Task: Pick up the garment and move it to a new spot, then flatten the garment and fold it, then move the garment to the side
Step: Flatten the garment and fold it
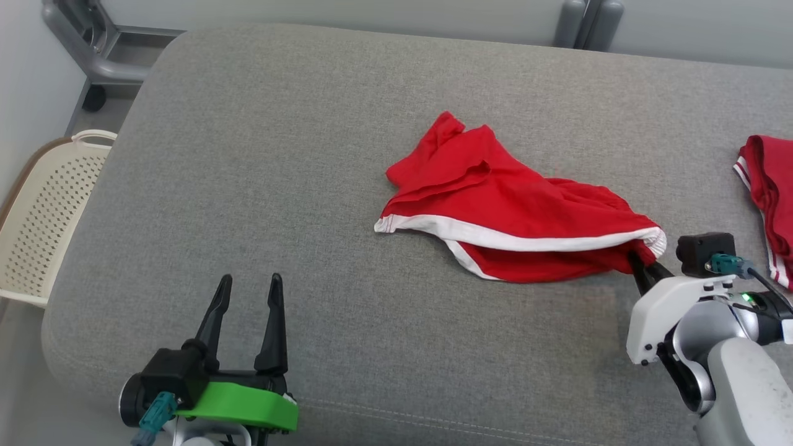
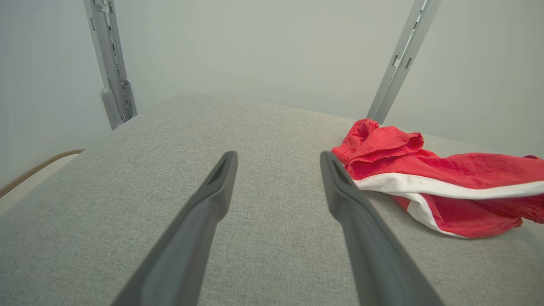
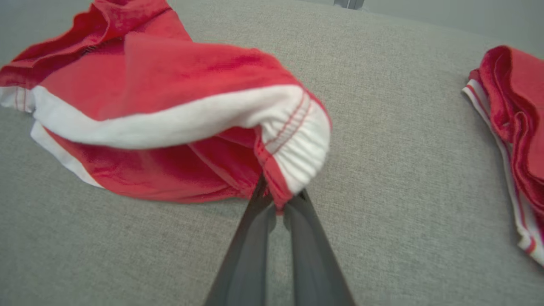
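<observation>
The garment (image 1: 502, 210) is a pair of red shorts with white side stripes, lying crumpled in the middle of the grey cushioned surface (image 1: 279, 186). My right gripper (image 1: 638, 260) is shut on its right end, at the gathered waistband (image 3: 297, 144); the fingertips are buried in the cloth and that end is lifted a little. My left gripper (image 1: 248, 291) stands open at the lower left, well clear of the garment (image 2: 425, 178), with nothing between its fingers (image 2: 212, 187).
A second red piece of clothing with white stripes (image 1: 768, 198) lies at the right edge of the surface (image 3: 514, 140). A cream perforated basket (image 1: 43, 210) stands on the floor to the left. Grey metal frame posts (image 1: 588, 21) rise behind.
</observation>
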`<state>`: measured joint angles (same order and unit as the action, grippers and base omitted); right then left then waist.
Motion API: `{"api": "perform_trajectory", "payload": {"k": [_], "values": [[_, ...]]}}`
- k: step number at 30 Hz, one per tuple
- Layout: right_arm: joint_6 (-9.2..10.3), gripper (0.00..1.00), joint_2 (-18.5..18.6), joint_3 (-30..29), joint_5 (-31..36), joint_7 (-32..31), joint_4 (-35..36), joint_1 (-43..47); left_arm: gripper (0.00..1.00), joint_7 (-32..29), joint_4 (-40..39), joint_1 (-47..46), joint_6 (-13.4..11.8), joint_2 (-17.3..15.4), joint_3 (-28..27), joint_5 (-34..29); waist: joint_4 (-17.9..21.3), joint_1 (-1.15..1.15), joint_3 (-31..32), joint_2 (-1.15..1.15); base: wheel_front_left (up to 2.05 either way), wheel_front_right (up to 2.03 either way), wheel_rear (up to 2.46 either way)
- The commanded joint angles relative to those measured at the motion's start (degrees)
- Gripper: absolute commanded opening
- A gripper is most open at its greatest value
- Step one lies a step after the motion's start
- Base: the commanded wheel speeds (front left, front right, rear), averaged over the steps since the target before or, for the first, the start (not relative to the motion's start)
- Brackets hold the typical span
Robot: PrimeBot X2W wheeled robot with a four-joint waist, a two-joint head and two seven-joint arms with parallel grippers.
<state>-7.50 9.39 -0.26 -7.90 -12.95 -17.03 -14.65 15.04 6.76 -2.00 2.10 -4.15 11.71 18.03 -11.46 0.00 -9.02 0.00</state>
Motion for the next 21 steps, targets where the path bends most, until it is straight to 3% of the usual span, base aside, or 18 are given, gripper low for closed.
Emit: {"api": "perform_trajectory", "payload": {"k": [1, 8, 17, 18, 19, 21], "values": [[0.03, 0.0, 0.62, -0.31, -0.68, -1.33, 2.17, 2.02, 1.0, 0.16, 0.14, 0.22, 0.38, 0.28, -0.37, -0.32, 0.57, 0.0, 0.22, 0.0, 0.0, 0.0, 0.0], [0.03, 0.0, 2.97, 2.25, 0.08, -6.0, 5.89, 7.05, 1.0, 0.16, 0.54, -0.35, 0.94, 0.46, -0.82, -0.63, 1.54, 0.0, 0.08, 0.0, 0.0, 0.0, 0.0], [0.04, 0.0, 4.11, 5.49, 3.12, -7.33, -1.11, 8.65, 1.0, 0.16, 1.39, -0.82, 1.51, 0.62, -0.52, -1.14, 0.85, 0.0, 0.21, 0.0, 0.0, 0.0, 0.0], [0.03, 0.35, 3.95, 5.86, 3.11, -7.34, -1.92, 8.75, 1.0, 0.16, 1.45, -0.74, 1.5, 0.62, -0.58, -1.23, 0.77, 0.0, 0.28, 0.0, 0.0, 0.0, 0.0], [0.02, 1.0, 3.65, 5.96, 2.86, -7.15, -2.5, 8.79, 1.0, 0.16, 1.5, -0.66, 1.42, 0.62, -0.67, -1.27, 0.71, 0.0, 0.37, 0.0, 0.0, 0.0, 0.0], [-0.01, 1.0, 3.19, 6.13, 2.33, -6.97, -3.15, 8.92, 1.0, 0.16, 1.57, -0.46, 1.3, 0.55, -0.9, -1.44, 0.7, 0.0, 0.65, 0.0, 0.0, 0.0, 0.0]]}}
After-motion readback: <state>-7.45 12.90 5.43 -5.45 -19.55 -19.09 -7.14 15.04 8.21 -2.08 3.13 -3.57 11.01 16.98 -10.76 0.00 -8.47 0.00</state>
